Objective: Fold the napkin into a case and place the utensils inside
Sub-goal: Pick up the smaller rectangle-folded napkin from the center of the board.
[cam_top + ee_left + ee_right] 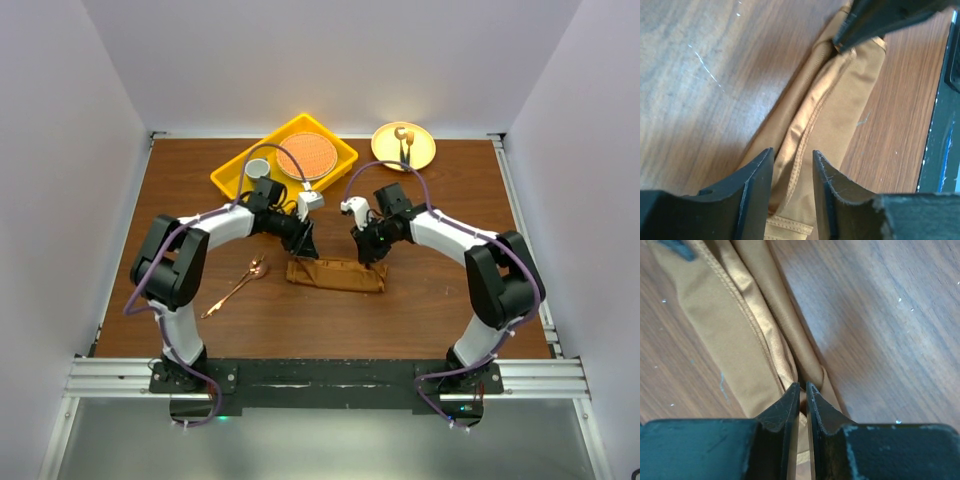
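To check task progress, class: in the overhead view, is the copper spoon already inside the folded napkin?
No, the spoon lies on the table to the left of the napkin, apart from it.

Cloth of napkin [336, 273]: soft rust-brown weave, slight satin sheen on folds, stitched hem. table [450, 300]: wood-grain top, smooth, semi-matt, w/ a few pale scratches. spoon [232, 290] at 9 o'clock of cloth: copper-tone metal, polished, shiny. tray [230, 180] at 11 o'clock: yellow plastic, smooth. plate [425, 150] at 1 o'clock: yellow, glossy. left gripper [791, 154] & right gripper [802, 386]: fingers [752, 195] look matt black plastic, edges scuffed, rough.
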Robot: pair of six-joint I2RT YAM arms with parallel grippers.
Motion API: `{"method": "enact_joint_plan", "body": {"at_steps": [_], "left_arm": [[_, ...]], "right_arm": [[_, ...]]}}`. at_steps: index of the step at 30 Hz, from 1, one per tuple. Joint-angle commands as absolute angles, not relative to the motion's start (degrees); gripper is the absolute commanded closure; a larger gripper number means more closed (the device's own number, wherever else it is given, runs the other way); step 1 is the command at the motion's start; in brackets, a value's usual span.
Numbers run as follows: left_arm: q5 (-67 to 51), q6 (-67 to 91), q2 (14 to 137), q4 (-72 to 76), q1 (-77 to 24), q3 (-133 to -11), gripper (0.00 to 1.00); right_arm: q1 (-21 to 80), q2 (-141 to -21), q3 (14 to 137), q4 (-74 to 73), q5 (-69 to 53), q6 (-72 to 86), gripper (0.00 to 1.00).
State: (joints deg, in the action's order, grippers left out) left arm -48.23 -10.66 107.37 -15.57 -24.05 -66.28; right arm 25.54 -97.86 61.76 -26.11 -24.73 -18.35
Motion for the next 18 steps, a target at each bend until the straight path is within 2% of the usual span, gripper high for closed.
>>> {"method": "enact_joint_plan", "body": {"at_steps": [1, 5, 13, 17, 18], "left_arm": [[-50.8, -18.6, 100.7, -14.0, -23.7, -62.8, 0.59], [-48.0, -27.8, 99.5, -17.4, -25.7, -61.7, 0.69], [-45.2, -30.0, 100.6, -16.0, -31.4, -60.7, 0.74], [-43.6, -27.4, 102.8, -12.6, -32.2, -61.3, 0.75], [-43.4, -27.0, 104.0, -12.3, -32.3, -61.6, 0.76]], "right_arm": [[25.6, -99.4, 63.0, -25.0, -22.9, -20.2, 0.86], [25.6, -99.3, 64.1, -25.9, -24.6, -20.0, 0.85], [25.6, -99.3, 69.8, -28.1, -28.9, -15.9, 0.82], [25.5, -100.5, 72.2, -29.6, -30.8, -16.2, 0.73], [25.4, -100.8, 72.5, -30.1, -30.8, -17.1, 0.67]]}}
